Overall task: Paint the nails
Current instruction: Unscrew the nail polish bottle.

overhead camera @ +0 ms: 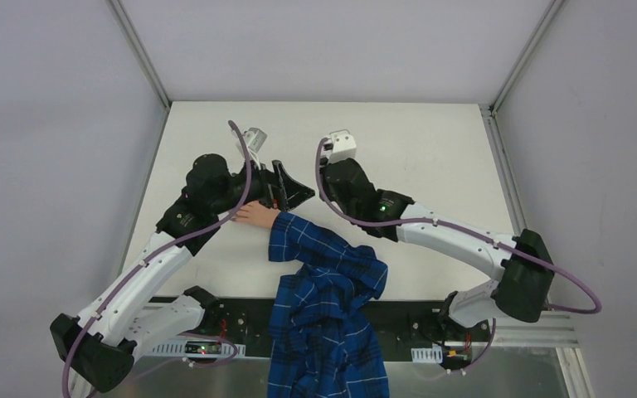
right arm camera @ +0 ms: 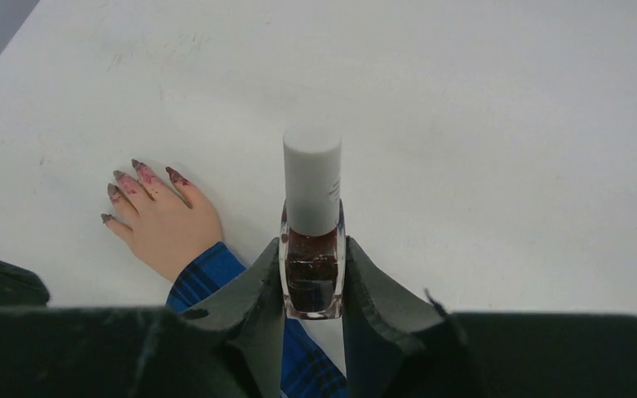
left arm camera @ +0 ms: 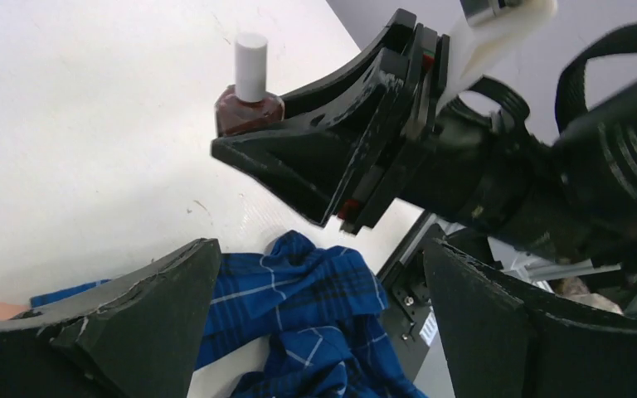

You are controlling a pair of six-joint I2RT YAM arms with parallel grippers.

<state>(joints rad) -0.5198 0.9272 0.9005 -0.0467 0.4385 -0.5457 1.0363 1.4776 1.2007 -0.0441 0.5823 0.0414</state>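
The pale hand (right arm camera: 166, 225) lies flat on the white table, its dark reddish-purple nails (right arm camera: 138, 168) pointing up-left, with a blue plaid sleeve (right arm camera: 207, 269) at the wrist. It also shows in the top view (overhead camera: 257, 215), partly under the arms. My right gripper (right arm camera: 313, 286) is shut on a polish bottle (right arm camera: 312, 249) with a white cap and dark red polish, held upright just right of the hand and above the sleeve. My left gripper (left arm camera: 319, 257) is open and empty, facing the right gripper (left arm camera: 340, 149) and the bottle (left arm camera: 250, 91). In the top view the two grippers meet above the wrist.
The plaid shirt (overhead camera: 323, 323) trails from the wrist over the table's near edge and the black base rail (overhead camera: 415, 319). The sleeve also shows in the left wrist view (left arm camera: 315, 290). Grey walls enclose the table (overhead camera: 431, 149) on three sides.
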